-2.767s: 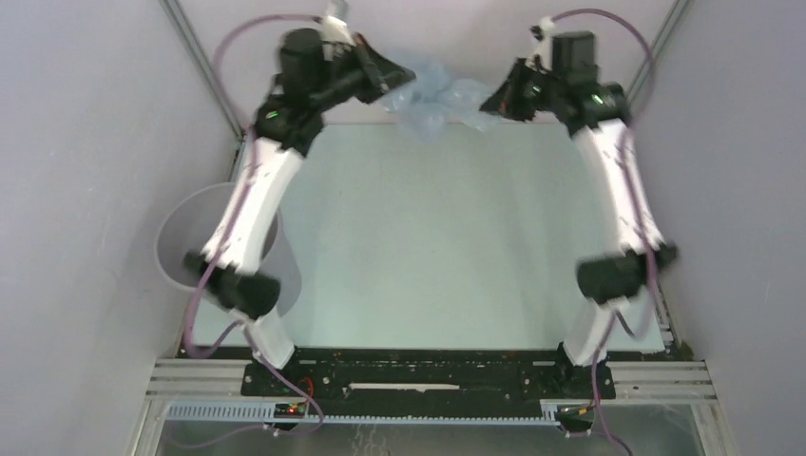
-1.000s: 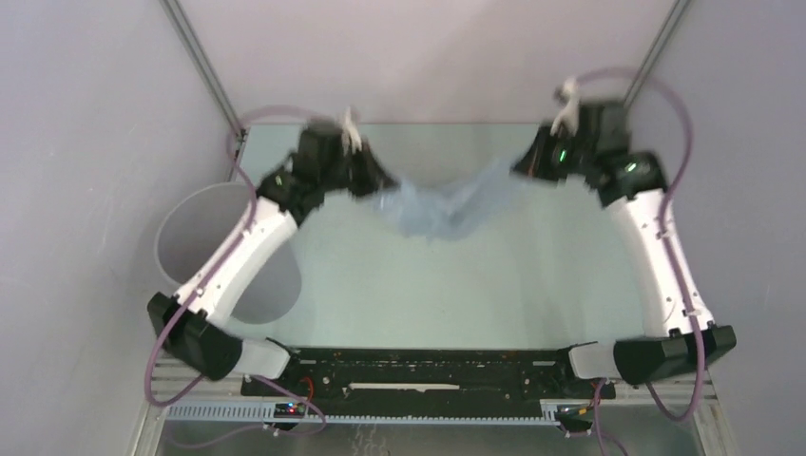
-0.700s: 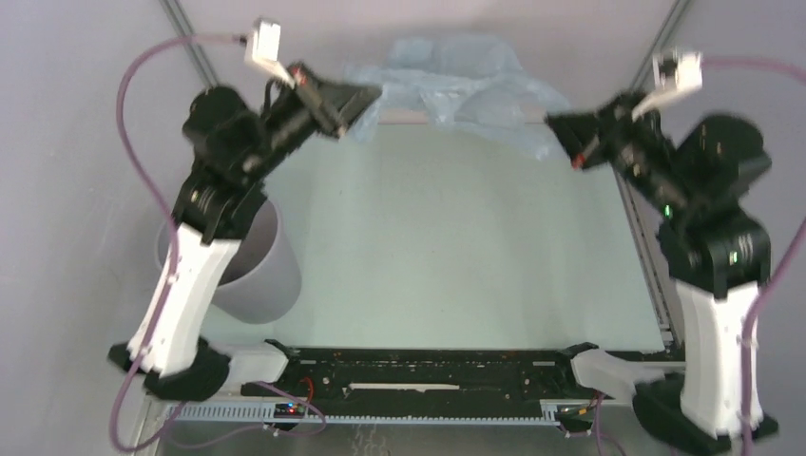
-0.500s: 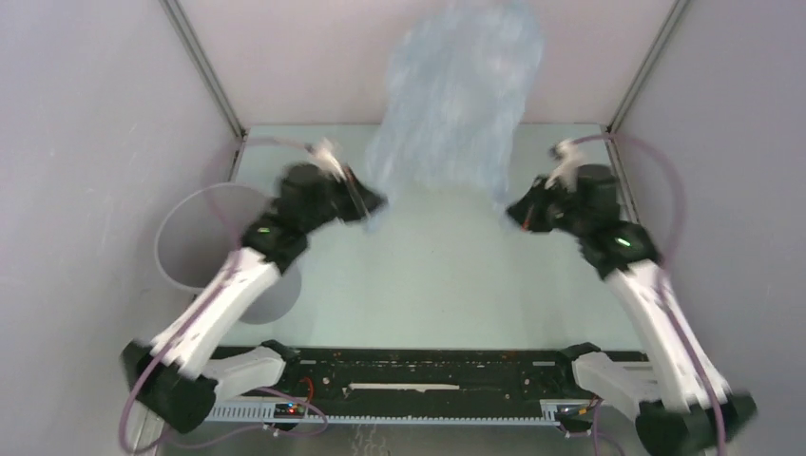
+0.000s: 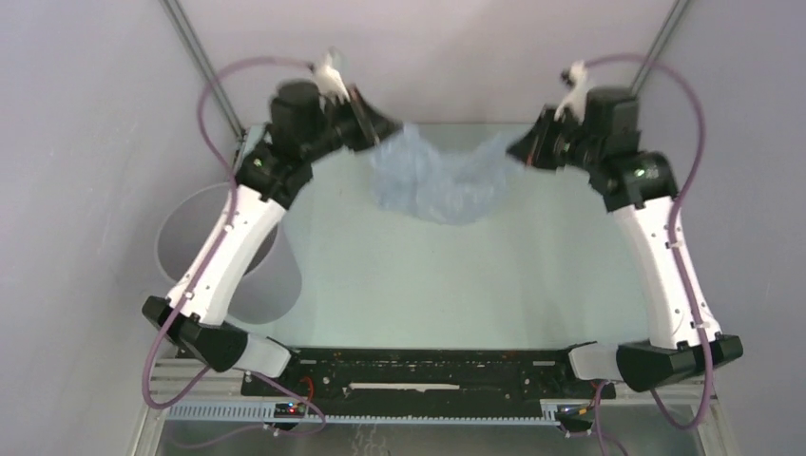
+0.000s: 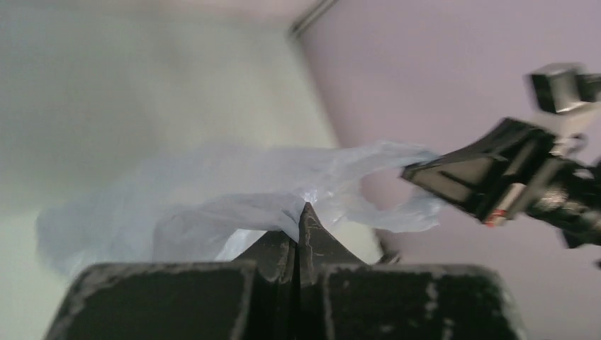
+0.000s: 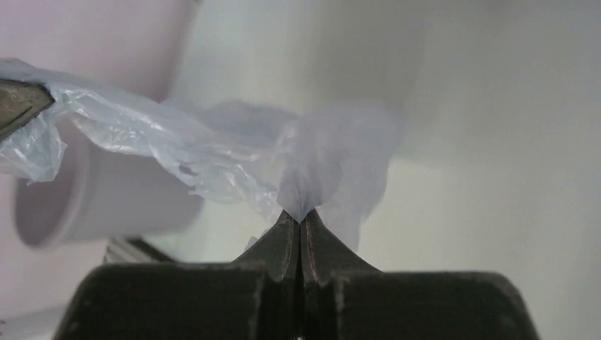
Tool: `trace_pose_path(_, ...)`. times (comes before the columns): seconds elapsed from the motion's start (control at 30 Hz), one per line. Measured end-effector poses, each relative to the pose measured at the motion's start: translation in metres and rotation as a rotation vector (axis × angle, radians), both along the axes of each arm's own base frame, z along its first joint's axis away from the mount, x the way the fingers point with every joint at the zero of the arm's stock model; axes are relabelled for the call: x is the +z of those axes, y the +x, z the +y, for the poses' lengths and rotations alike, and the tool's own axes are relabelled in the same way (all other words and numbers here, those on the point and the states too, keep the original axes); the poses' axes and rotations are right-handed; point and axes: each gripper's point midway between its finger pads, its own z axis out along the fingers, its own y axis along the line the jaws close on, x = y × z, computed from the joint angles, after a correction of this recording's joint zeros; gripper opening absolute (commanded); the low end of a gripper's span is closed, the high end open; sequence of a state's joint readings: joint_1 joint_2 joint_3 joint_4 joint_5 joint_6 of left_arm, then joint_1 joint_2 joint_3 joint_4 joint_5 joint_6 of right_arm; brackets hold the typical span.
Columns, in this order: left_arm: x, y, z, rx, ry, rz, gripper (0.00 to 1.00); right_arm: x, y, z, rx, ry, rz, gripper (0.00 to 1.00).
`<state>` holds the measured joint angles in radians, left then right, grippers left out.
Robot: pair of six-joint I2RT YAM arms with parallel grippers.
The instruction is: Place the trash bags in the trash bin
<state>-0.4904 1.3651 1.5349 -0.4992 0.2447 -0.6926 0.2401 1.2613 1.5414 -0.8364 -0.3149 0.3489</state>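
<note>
A pale blue, wrinkly trash bag (image 5: 439, 180) hangs slack in the air over the far half of the table, stretched between both arms. My left gripper (image 5: 385, 126) is shut on its left edge; in the left wrist view the film (image 6: 212, 205) pinches out from the closed tips of that gripper (image 6: 301, 212). My right gripper (image 5: 518, 152) is shut on the bag's right edge, and the film (image 7: 212, 152) fans out from this gripper (image 7: 300, 217) in the right wrist view. The grey round trash bin (image 5: 204, 249) stands at the table's left edge, partly hidden behind the left arm.
Grey walls close in the table (image 5: 456, 285) on the left, back and right, with metal corner posts (image 5: 200, 62) at the far corners. The black base rail (image 5: 428, 370) runs along the near edge. The bin (image 7: 106, 198) also shows in the right wrist view.
The arms have been swinging the bag up and down. Half a second ago it billowed high against the back wall; now both grippers sit higher and farther back, and it sags low between them.
</note>
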Motion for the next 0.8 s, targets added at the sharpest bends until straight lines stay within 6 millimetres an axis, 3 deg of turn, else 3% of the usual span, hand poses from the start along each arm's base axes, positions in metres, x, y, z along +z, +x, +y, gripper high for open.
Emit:
trace_pose_path(0.07,0.095,0.011,-0.007,-0.025,-0.09,-0.206,0.0,0.072,0.02,0.001,-0.008,0.024,-0.165,0.0)
trace_pose_path(0.13,0.163,0.0,-0.005,-0.047,-0.144,-0.395,0.0,0.141,0.019,0.001,-0.016,0.041,-0.354,0.0)
trace_pose_path(0.17,0.19,-0.016,-0.003,-0.059,-0.165,-0.49,0.0,0.166,0.01,0.002,-0.015,0.051,-0.434,0.0)
trace_pose_path(0.23,0.21,-0.046,0.004,-0.071,-0.184,-0.587,0.0,0.197,-0.021,0.002,0.001,0.079,-0.575,0.0)
trace_pose_path(0.27,0.203,-0.056,0.009,-0.062,-0.18,-0.595,0.0,0.194,-0.032,0.002,0.007,0.083,-0.591,0.0)
trace_pose_path(0.33,0.162,-0.062,0.022,-0.017,-0.15,-0.529,0.0,0.167,-0.052,-0.006,-0.007,0.079,-0.598,0.0)
trace_pose_path(0.43,0.051,-0.033,0.035,0.06,-0.056,-0.301,0.0,0.083,-0.041,-0.008,-0.022,0.023,-0.459,0.0)
trace_pose_path(0.47,-0.003,-0.023,0.035,0.07,-0.004,-0.194,0.0,0.041,-0.031,-0.002,-0.007,-0.006,-0.366,0.0)
trace_pose_path(0.53,-0.136,-0.024,0.041,0.086,0.155,0.084,0.0,-0.063,-0.024,0.006,0.019,-0.089,-0.11,0.0)
trace_pose_path(0.57,-0.201,-0.044,0.047,0.072,0.249,0.233,0.0,-0.122,-0.029,0.009,0.037,-0.141,0.037,0.0)
trace_pose_path(0.6,-0.24,-0.067,0.055,0.056,0.315,0.334,0.0,-0.166,-0.043,0.008,0.054,-0.182,0.156,0.0)
trace_pose_path(0.63,-0.278,-0.1,0.07,0.039,0.399,0.452,0.0,-0.21,-0.069,0.003,0.074,-0.229,0.29,0.0)
trace_pose_path(0.67,-0.292,-0.121,0.079,0.027,0.444,0.505,0.0,-0.239,-0.098,-0.006,0.087,-0.268,0.4,0.0)
trace_pose_path(0.7,-0.293,-0.13,0.083,0.022,0.458,0.518,0.0,-0.249,-0.116,-0.011,0.094,-0.283,0.452,0.0)
trace_pose_path(0.73,-0.286,-0.131,0.084,0.024,0.453,0.503,0.0,-0.247,-0.127,-0.014,0.092,-0.283,0.471,0.0)
trace_pose_path(0.8,-0.258,-0.114,0.08,0.043,0.421,0.437,0.0,-0.213,-0.111,-0.011,0.064,-0.232,0.367,0.0)
